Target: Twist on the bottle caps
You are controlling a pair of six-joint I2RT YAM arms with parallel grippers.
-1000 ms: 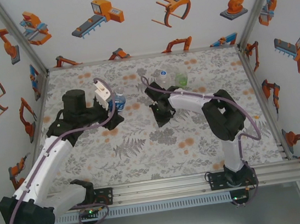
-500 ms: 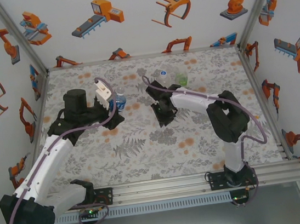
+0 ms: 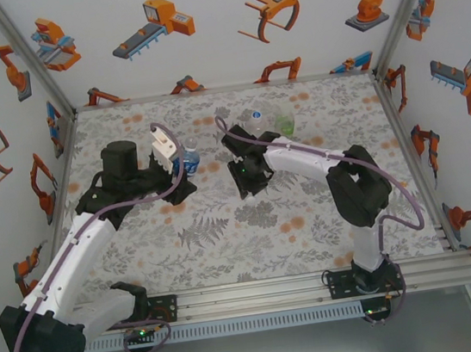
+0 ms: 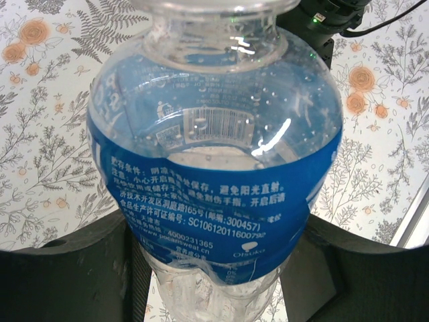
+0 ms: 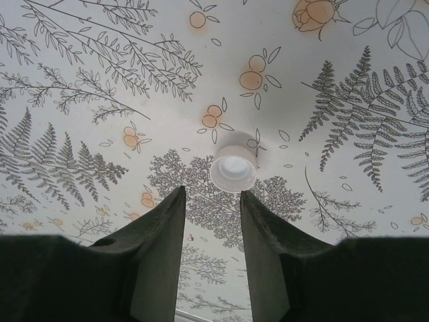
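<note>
My left gripper (image 4: 214,285) is shut on the bottle with the blue label (image 4: 214,168), holding it upright by its lower body, its neck open. In the top view this bottle (image 3: 188,155) stands at the left gripper (image 3: 181,170), left of centre. A white bottle cap (image 5: 233,169) lies open side up on the floral table, just beyond the tips of my right gripper (image 5: 212,196). That gripper is open, with a narrow empty gap. In the top view the right gripper (image 3: 245,182) points down at the table's middle. A colourless bottle (image 3: 253,122) and a green bottle (image 3: 285,123) stand behind it.
The floral tablecloth (image 3: 226,238) covers the table, with white walls on the left, back and right. An aluminium rail (image 3: 319,280) runs along the near edge by the arm bases. The right arm's cable (image 3: 400,206) loops out over the right side.
The right gripper has shifted slightly left and toward the back over the table's middle. The left arm and its bottle have stayed put.
</note>
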